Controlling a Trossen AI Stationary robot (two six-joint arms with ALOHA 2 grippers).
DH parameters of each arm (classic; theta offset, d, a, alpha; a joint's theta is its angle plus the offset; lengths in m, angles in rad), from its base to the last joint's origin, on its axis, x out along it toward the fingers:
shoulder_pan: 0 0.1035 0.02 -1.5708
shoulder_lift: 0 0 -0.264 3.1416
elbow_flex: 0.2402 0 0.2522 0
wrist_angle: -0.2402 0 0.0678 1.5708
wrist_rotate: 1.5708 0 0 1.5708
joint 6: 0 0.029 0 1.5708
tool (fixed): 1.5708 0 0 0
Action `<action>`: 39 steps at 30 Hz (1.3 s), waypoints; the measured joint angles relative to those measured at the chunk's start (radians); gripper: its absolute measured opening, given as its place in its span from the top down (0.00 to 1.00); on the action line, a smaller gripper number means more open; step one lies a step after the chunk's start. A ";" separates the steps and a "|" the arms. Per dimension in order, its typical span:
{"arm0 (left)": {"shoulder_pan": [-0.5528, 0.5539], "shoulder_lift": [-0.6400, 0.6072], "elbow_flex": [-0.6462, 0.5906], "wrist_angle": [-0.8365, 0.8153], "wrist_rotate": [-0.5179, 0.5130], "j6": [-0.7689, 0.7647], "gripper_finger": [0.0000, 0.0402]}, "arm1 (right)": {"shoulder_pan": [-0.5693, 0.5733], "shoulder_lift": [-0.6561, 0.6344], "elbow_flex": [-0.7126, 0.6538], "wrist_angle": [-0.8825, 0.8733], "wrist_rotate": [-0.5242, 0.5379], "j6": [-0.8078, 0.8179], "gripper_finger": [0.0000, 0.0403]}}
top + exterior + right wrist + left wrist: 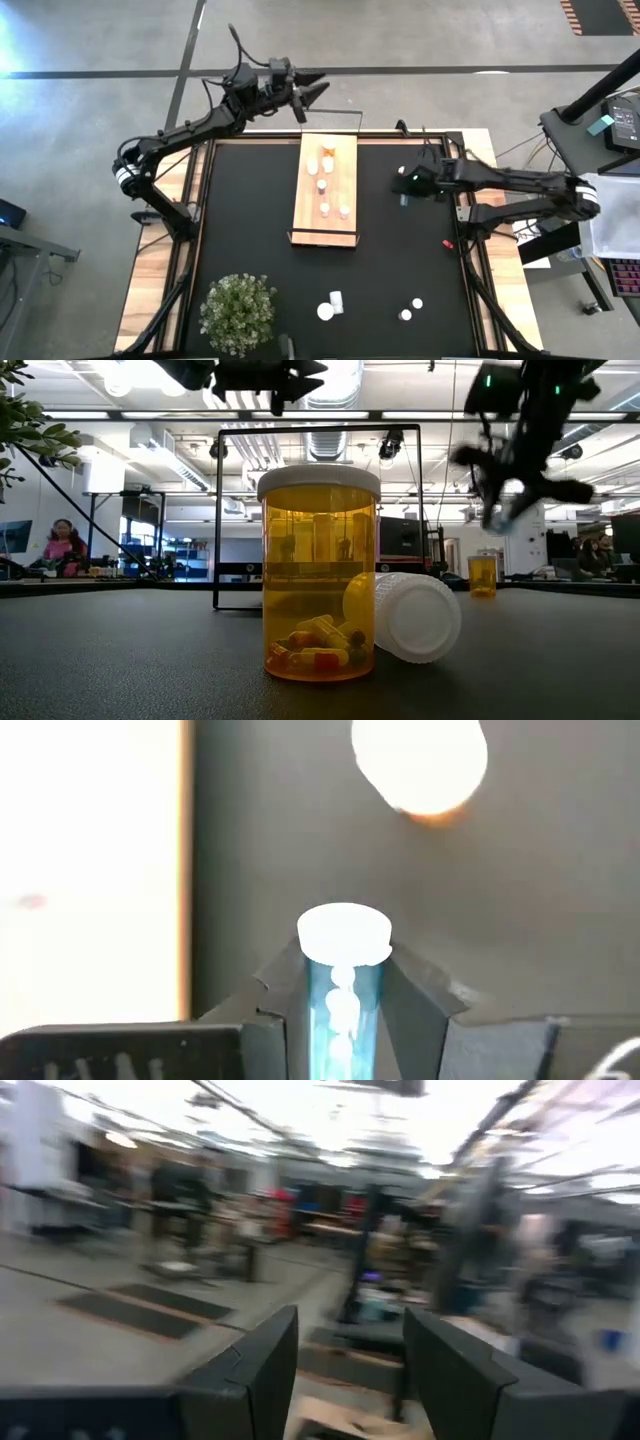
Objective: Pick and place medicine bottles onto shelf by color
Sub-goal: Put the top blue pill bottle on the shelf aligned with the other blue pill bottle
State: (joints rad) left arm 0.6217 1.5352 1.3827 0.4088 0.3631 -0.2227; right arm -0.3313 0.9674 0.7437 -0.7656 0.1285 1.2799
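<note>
My right gripper (pixel 404 190) hangs over the black mat, right of the shelf (pixel 325 190), and is shut on a pale bluish bottle with a white cap (pixel 343 935). Several small bottles stand on the shelf's light-wood board, an orange one (pixel 327 153) at its far end. Under the gripper an orange white-capped bottle (pixel 420 765) stands on the mat. Near the front edge an orange bottle (pixel 320 575) stands upright, and a white one (pixel 402 615) lies on its side against it. My left gripper (pixel 350 1370) is open with nothing in it, raised beyond the table's far edge. My right gripper pinches the bluish bottle's body (pixel 340 1010) between its two fingers, just behind the cap. The fingers slant down from the table's right side and lie along the bottle. The cap end sticks out past the fingertips, and the bottle is lifted clear of the mat.
A potted plant (pixel 238 312) stands at the near left of the mat. Two more small bottles (pixel 411 309) stand at the near right, and a small red thing (pixel 447 243) lies by the mat's right edge. Bare mat lies on both sides of the shelf.
</note>
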 joint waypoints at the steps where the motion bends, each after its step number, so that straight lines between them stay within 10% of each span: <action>1: -0.004 0.001 0.000 0.000 0.024 -0.019 0.59 | 0.000 -0.020 0.029 0.005 0.035 -0.042 0.76; 18: -0.154 0.009 -0.001 -0.152 0.056 -0.112 0.59 | -0.003 0.087 0.641 0.173 0.156 -0.803 0.76; 39: -0.206 0.003 -0.002 -0.123 0.054 0.004 0.37 | -0.002 0.361 1.009 0.184 -0.060 -1.067 0.76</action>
State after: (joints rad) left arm 0.4160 1.5379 1.3811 0.2855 0.4170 -0.2191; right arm -0.3336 1.3285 1.7524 -0.5816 0.0689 0.2126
